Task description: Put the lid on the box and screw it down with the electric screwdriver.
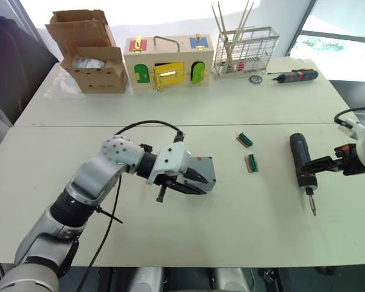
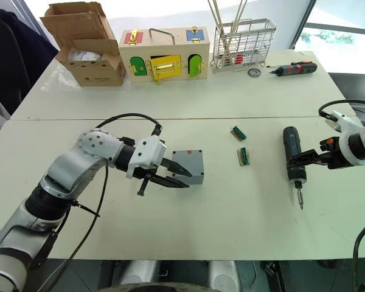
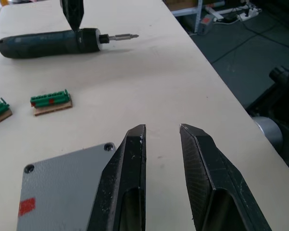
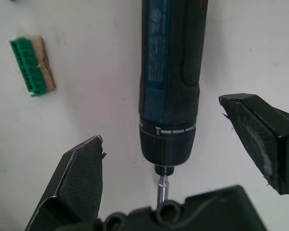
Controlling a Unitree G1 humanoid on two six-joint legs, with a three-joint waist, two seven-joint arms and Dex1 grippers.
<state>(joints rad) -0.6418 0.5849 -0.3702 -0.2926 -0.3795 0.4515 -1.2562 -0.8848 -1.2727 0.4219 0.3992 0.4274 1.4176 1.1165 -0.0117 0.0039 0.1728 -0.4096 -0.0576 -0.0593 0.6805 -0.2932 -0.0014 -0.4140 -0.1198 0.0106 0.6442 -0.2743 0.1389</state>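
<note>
The grey box [image 2: 196, 177] sits mid-table with the flat grey lid [image 3: 62, 187] lying flush on top; the lid has corner screw holes and a small red mark. My left gripper [image 1: 202, 185] hovers nearly shut at the box's near edge, one finger over a lid corner and nothing between the fingers. The black electric screwdriver [image 1: 301, 161] lies flat on the table to the right, with its metal bit [image 1: 312, 204] pointing toward the front edge. My right gripper [image 4: 164, 125] is open and straddles the screwdriver's collar, its fingers [image 4: 82, 173] clear of the tool.
Two small green terminal blocks [image 1: 244, 139] [image 1: 252, 162] lie between box and screwdriver. Along the far edge stand a cardboard box [image 1: 91, 55], a wooden box with coloured doors [image 1: 167, 61], a wire rack [image 1: 246, 48] and a red-and-black screwdriver [image 1: 298, 76].
</note>
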